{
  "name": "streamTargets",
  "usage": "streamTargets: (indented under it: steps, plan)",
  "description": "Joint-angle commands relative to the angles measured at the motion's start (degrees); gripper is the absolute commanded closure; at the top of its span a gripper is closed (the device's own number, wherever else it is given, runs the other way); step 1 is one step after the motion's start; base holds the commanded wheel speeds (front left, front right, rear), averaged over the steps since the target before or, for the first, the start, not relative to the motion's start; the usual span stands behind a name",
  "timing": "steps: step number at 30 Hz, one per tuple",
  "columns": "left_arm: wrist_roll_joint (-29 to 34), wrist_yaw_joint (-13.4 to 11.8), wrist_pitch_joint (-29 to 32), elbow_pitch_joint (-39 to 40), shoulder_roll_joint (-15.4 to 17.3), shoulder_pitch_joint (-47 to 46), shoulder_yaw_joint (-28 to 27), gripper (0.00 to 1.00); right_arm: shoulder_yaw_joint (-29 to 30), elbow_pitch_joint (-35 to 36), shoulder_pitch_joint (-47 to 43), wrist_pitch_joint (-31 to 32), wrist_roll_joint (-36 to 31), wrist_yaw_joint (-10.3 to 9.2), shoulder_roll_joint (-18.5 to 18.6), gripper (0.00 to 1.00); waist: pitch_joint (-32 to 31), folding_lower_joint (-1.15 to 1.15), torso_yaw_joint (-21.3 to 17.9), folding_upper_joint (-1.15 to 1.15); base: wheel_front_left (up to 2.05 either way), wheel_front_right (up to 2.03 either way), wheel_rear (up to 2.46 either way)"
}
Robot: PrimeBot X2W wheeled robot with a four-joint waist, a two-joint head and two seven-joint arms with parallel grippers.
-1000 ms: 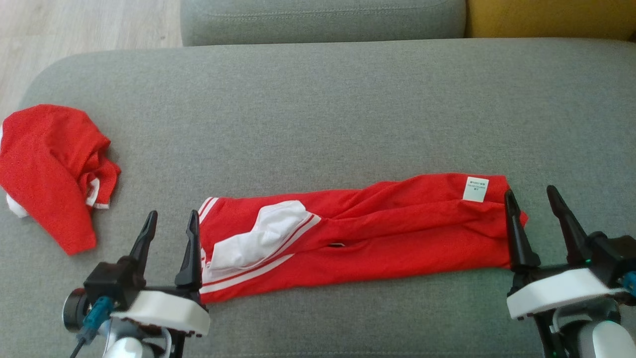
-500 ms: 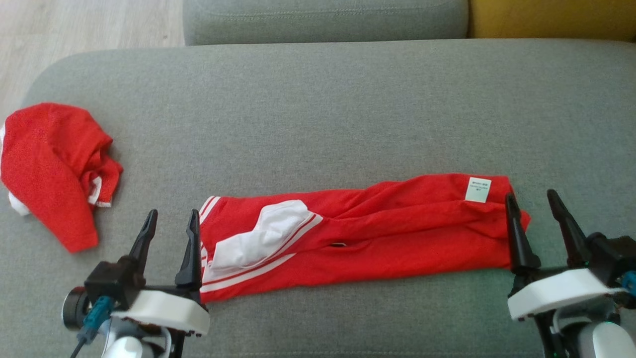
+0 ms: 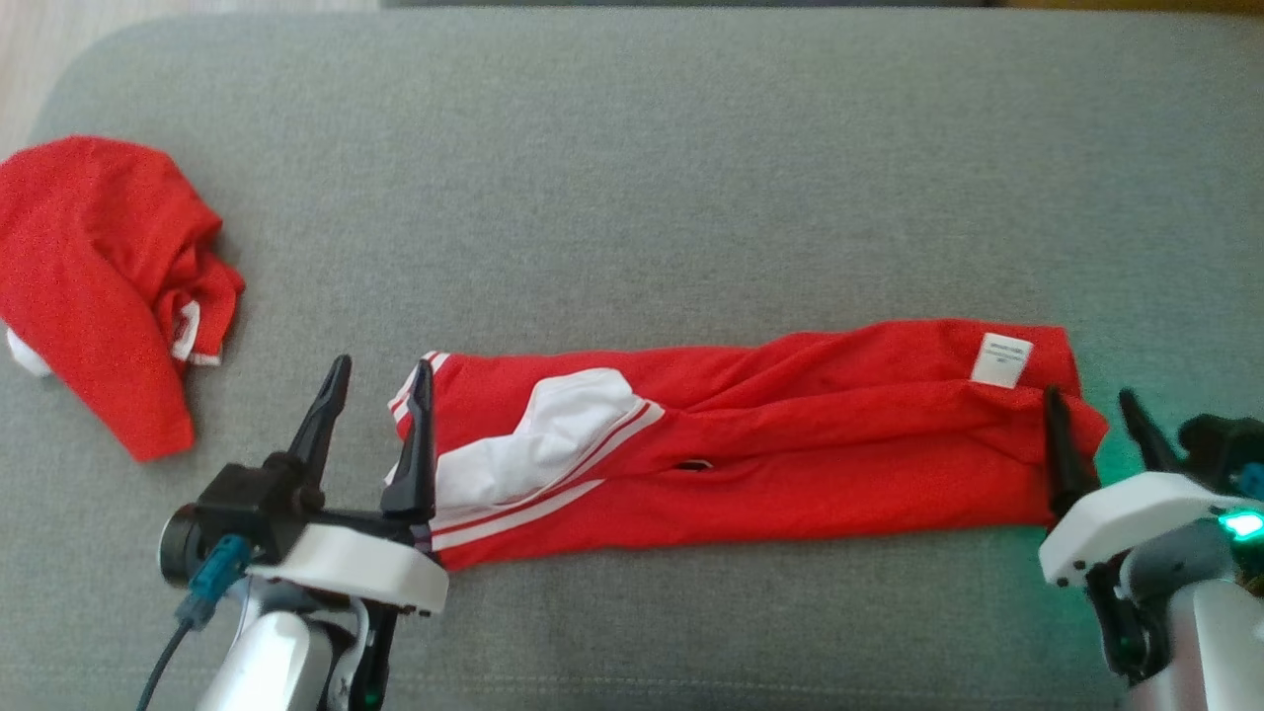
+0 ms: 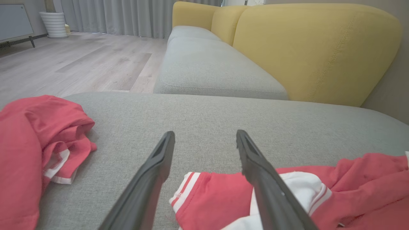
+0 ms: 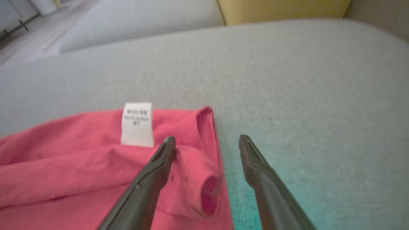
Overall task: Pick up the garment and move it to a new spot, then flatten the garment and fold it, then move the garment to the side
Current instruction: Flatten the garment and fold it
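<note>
Cushion: garment just beside left hand

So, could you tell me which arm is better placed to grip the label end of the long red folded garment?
Right, probably. The open right gripper straddles that edge of the long red folded garment, beside its white rectangular label; the open left gripper sits at the opposite, white-striped end.

L gripper & R gripper both low, fingers spread wide, pointing fwd.
</note>
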State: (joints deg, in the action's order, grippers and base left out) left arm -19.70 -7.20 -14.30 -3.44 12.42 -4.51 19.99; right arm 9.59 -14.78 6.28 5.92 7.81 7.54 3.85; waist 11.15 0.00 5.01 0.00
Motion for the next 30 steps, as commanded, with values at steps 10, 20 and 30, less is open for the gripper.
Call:
streamTargets:
  steps: [10, 20, 30]
  plan:
    - [1.6, 1.8, -0.7, 0.6, -1.1, -3.8, -3.4, 0.00, -1.2, -2.3, 2.1, 10.3, 3.1, -0.05, -0.6, 0.00, 2.6, 0.00, 0.3, 0.00, 0.00, 0.00, 0.00]
    - [2.9, 3.2, -0.7, 0.1, -2.1, -3.8, -5.5, 0.00, -1.3, 2.4, 0.4, 13.6, 6.6, -0.05, -0.9, 1.00, 2.2, 0.00, -0.5, 0.00, 0.00, 0.00, 0.00]
    - [3.8, 3.9, -0.7, 0.4, -3.0, -2.8, -7.1, 0.00, 8.2, 7.7, -0.9, 13.8, 5.3, -0.05, 0.1, 1.00, 1.5, 0.00, -2.3, 0.00, 0.00, 0.00, 0.00]
